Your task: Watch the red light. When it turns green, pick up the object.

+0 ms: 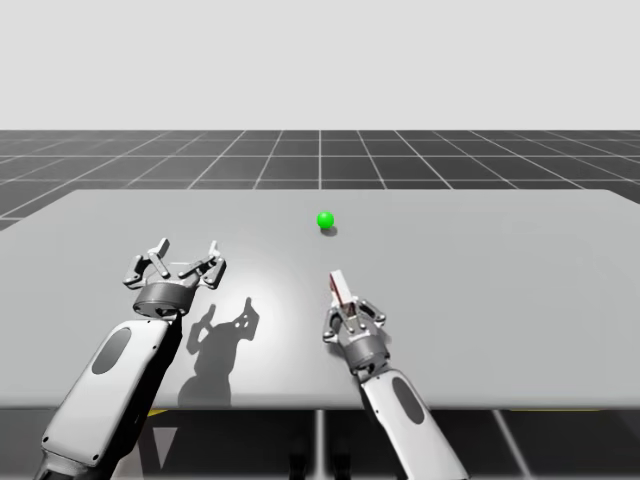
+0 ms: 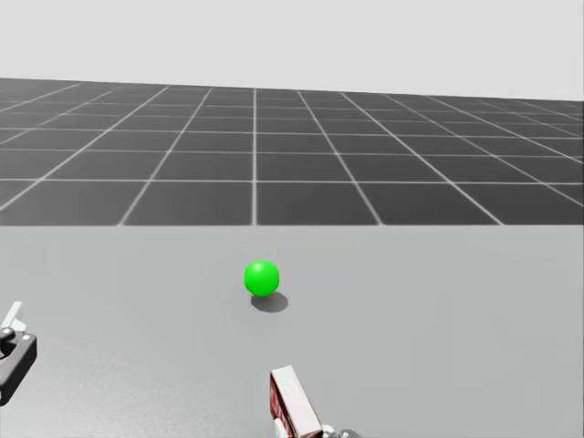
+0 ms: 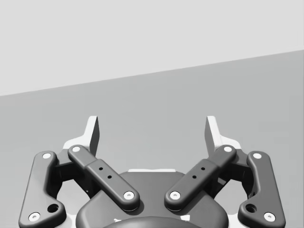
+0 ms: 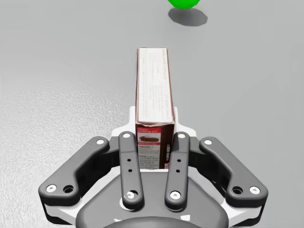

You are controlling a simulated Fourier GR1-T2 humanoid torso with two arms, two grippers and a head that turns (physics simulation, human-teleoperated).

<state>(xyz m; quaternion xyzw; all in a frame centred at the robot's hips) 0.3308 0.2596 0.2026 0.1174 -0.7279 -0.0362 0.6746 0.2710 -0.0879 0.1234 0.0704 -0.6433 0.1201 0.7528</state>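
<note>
The light (image 1: pixel 325 220) is a small green ball resting on the grey table (image 1: pixel 500 300); it also shows in the head view (image 2: pixel 262 277) and ahead of my right gripper (image 4: pixel 184 3). A narrow dark red and white box (image 4: pixel 153 90) stands between the fingers of my right gripper (image 4: pixel 153 127), which is shut on its lower end. In the high view the box (image 1: pixel 339 288) sticks out beyond that gripper (image 1: pixel 348 312), pointing toward the light. Its top end shows in the head view (image 2: pixel 292 406). My left gripper (image 1: pixel 182 262) hovers open over the table's left part, with nothing between its fingers (image 3: pixel 92 135).
The table's front edge (image 1: pixel 320 407) runs beneath both forearms. A dark gridded floor (image 1: pixel 320 160) lies beyond the far edge. Part of my left gripper (image 2: pixel 14 351) shows at the side of the head view.
</note>
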